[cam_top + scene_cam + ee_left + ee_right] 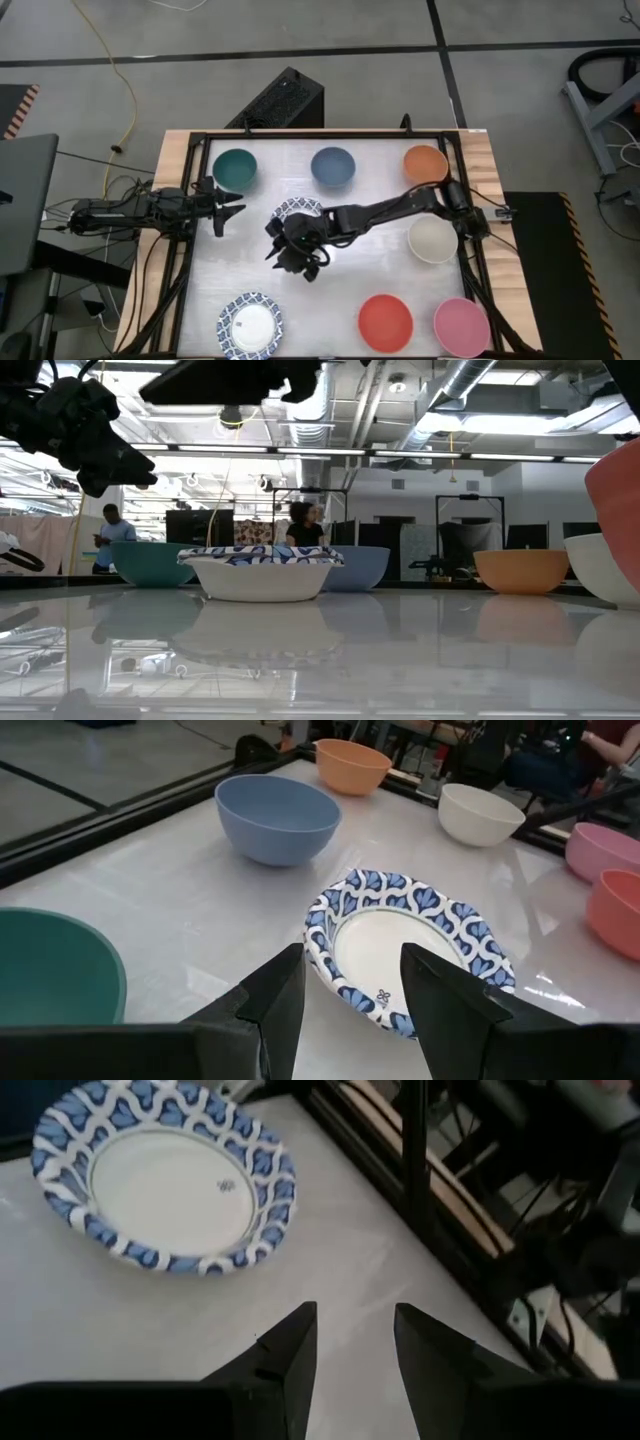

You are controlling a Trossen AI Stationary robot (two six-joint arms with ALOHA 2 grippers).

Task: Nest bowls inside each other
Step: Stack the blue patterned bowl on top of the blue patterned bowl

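Right hand (292, 252), fingers apart and empty, hangs at bench centre, just at 6 o'clock of a blue-rimmed bowl (297, 210). Left hand (228, 207), fingers apart, empty, waits at 9 o'clock. Green (234, 169), blue (332, 166) and orange (426, 163) bowls line 12 o'clock; cream (433, 240) at 3; second patterned (250, 324), red (385, 322), pink (462, 326) along 6, on the bench (340, 280).

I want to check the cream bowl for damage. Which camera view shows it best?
The left wrist view: the cream bowl sits unobstructed, rim and outer wall both visible. The high view shows only its inside from above, beside the right arm. The low view catches just an edge. The right wrist view misses it.
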